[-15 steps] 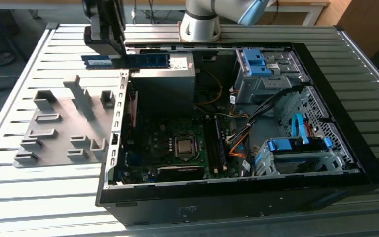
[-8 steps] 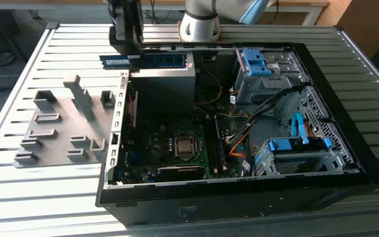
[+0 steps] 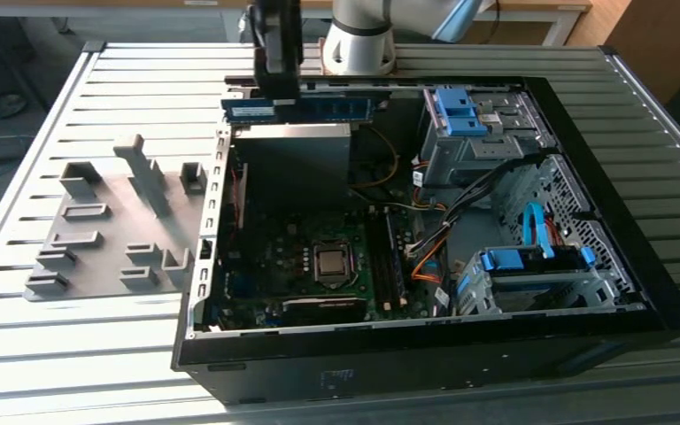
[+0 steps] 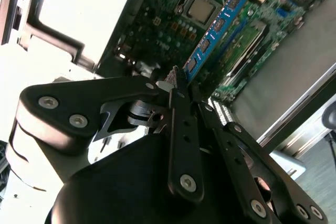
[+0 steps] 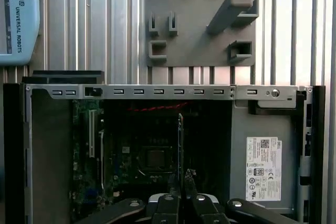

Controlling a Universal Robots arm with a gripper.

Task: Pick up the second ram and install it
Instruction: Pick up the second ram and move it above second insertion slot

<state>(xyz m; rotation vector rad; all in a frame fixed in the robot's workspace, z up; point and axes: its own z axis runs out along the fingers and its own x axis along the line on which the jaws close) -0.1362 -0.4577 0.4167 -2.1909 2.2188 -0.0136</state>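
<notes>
While the slim blue-green second ram [image 3: 298,109] hangs level above the far edge of the open computer case [image 3: 623,266], its flat board shows a row of small black chips along one face. In the second wrist view the same stick [image 4: 220,24] juts out from between the black fingers, one end pinched at their tips, the rest reaching free over the motherboard. The pincer [image 4: 178,80] is clenched on the second ram; its matte black linkage arms are studded with shiny screw heads. In the first wrist view the stick appears edge-on as a thin dark line [image 5: 180,145] rising from the fingertips.

The case is a black metal box lying on its side with the panel off. Inside it sit a green motherboard [image 3: 316,266] with a square silver processor [image 3: 333,262] at its middle, blue plastic drive brackets [image 3: 459,111] toward the exterior view's right, a blue cable, and bundled wires. A ribbed, silvery metal tabletop [image 3: 81,354] carries the case. Just beside the case, on the exterior view's left, lies a grey plastic holder block [image 3: 116,230] with upright posts and slotted pockets.

The arm [image 3: 370,35] stands at the far side of the case, its pale base behind the dark wrist, which points downward with the stick held crosswise.
</notes>
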